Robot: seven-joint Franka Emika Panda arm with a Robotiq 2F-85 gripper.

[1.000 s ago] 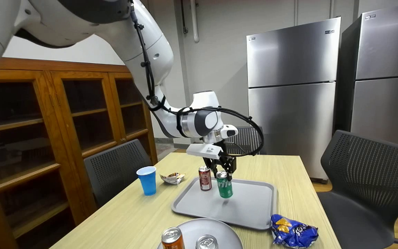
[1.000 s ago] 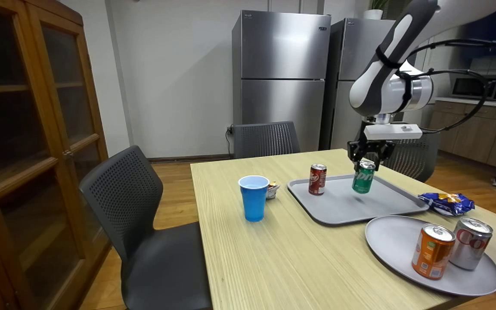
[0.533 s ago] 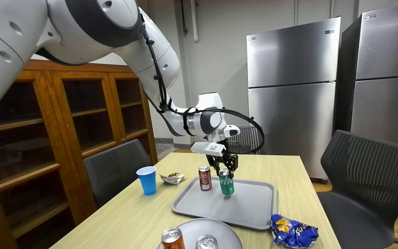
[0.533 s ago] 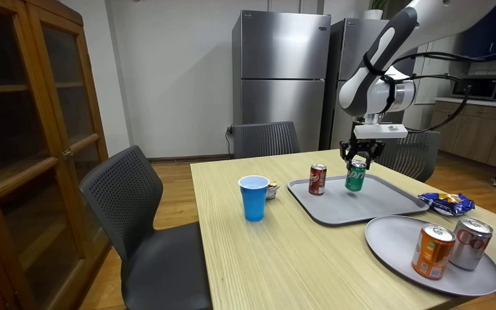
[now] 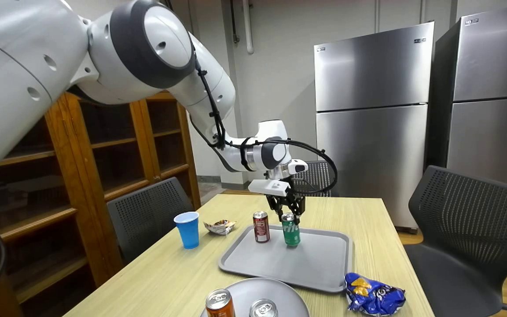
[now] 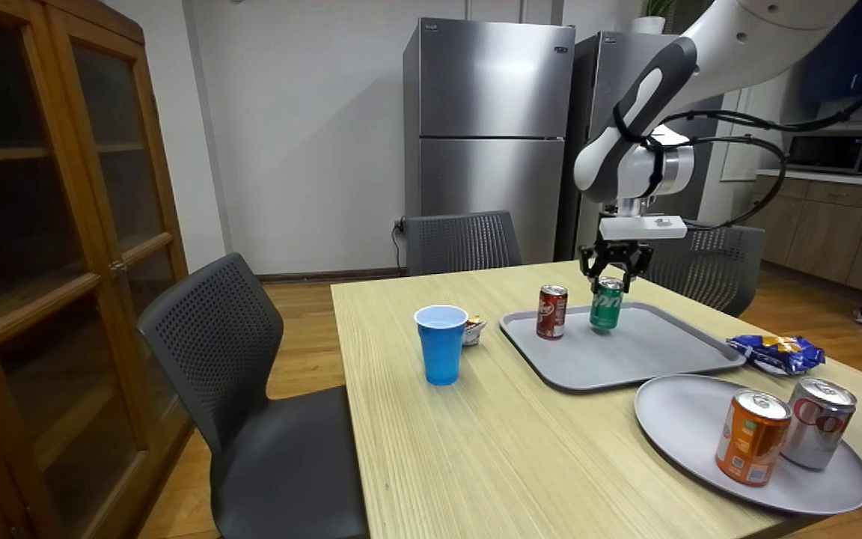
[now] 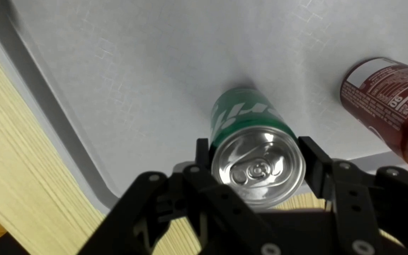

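green and silver, the soda can was clamped in the gripper, squeezed from both sides near its top. it was over the grey tray; whether its base touched it i could not tell. in both exterior views the red can stood near it at nine o'clock, the blue cup farther out. in an exterior view the blue snack bag lay at four o'clock and the round plate at six, bearing an orange can.

Glare spots the green can; the dark hand seems slightly unfocused.
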